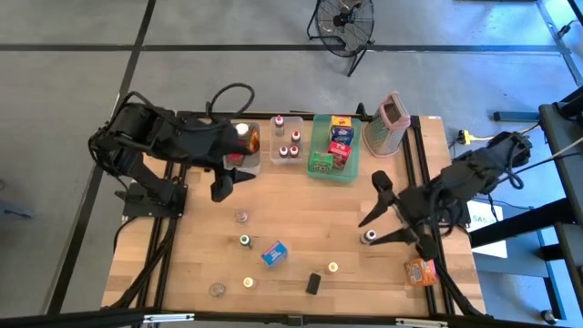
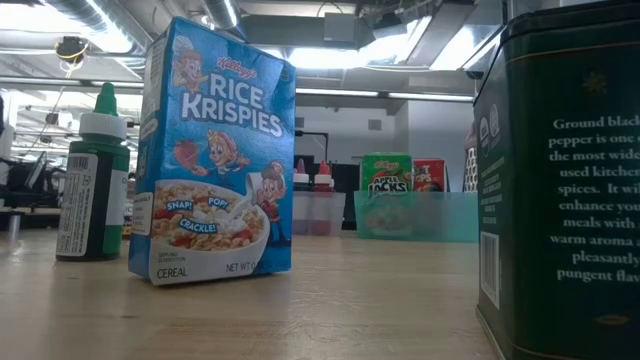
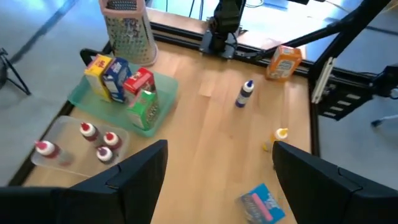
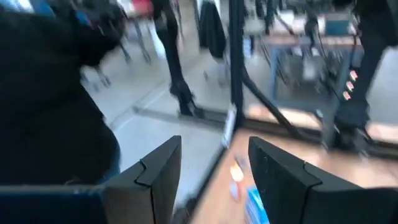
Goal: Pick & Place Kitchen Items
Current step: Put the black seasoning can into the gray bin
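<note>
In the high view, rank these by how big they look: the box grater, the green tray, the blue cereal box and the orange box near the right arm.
1. green tray
2. box grater
3. blue cereal box and orange box: these look about alike, so I won't rank them.

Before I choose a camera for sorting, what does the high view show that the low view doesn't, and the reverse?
Only the high view shows both arms, the open left pincer by the clear bins, the right pincer, the box grater and the orange box. Only the low view shows readable labels: Rice Krispies on the blue cereal box and the dark pepper tin. Both show the green tray of boxes.
</note>
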You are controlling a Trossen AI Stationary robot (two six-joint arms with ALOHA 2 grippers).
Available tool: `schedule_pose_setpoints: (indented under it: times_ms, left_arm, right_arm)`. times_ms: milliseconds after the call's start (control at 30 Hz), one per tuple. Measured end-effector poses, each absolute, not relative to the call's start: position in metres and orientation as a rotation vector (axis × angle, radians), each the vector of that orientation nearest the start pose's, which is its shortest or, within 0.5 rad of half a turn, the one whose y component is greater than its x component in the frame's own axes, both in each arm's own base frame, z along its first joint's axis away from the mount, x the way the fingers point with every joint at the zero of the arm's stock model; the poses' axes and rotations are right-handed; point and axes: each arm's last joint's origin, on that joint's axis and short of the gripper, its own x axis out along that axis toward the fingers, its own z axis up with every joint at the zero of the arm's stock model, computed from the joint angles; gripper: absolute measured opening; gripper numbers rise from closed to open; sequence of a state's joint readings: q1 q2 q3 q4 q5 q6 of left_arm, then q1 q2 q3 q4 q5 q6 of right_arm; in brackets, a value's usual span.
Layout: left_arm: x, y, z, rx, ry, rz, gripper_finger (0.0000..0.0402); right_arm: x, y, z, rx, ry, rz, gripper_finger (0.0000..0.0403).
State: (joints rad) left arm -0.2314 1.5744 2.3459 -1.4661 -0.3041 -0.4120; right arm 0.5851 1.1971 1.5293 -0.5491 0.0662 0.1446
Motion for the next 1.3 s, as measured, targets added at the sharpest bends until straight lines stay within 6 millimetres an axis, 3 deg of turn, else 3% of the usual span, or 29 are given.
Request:
schedule_pose_setpoints:
  times_ms: [100, 267, 433, 633, 767, 900, 1133, 1300]
  left_arm:
    - [0.222, -0.049, 0.520, -0.249, 0.647, 0.202, 0.0286]
    - [0.217, -0.058, 0.516, -0.311, 0.696, 0.185, 0.0286]
    - [0.213, -0.062, 0.513, -0.271, 0.739, 0.167, 0.0286]
    - [0.210, -0.062, 0.514, -0.128, 0.770, 0.045, 0.0286]
    - [0.211, -0.061, 0.513, -0.014, 0.787, -0.077, 0.0286]
    - [0.210, -0.063, 0.513, 0.014, 0.799, -0.201, 0.0286]
    - [0.196, -0.074, 0.518, 0.024, 0.783, -0.339, 0.0286]
    - [0.191, -0.082, 0.519, 0.074, 0.772, -0.398, 0.0286]
  right_arm:
    - [0.197, 0.131, 0.474, 0.024, 0.392, 0.449, 0.0190]
    - [0.208, 0.139, 0.468, 0.110, 0.702, 0.343, 0.0190]
    - [0.222, 0.157, 0.449, 0.398, 0.995, 0.355, 0.0190]
    - [0.248, 0.198, 0.425, 0.754, 1.217, 0.364, 0.0190]
    - [0.271, 0.234, 0.410, 1.015, 1.236, 0.307, 0.0190]
    - [0.295, 0.272, 0.387, 1.166, 1.148, 0.239, 0.0190]
    - [0.320, 0.323, 0.317, 1.333, 1.172, -0.026, 0.0173]
    - [0.331, 0.343, 0.265, 1.338, 1.080, -0.250, 0.0163]
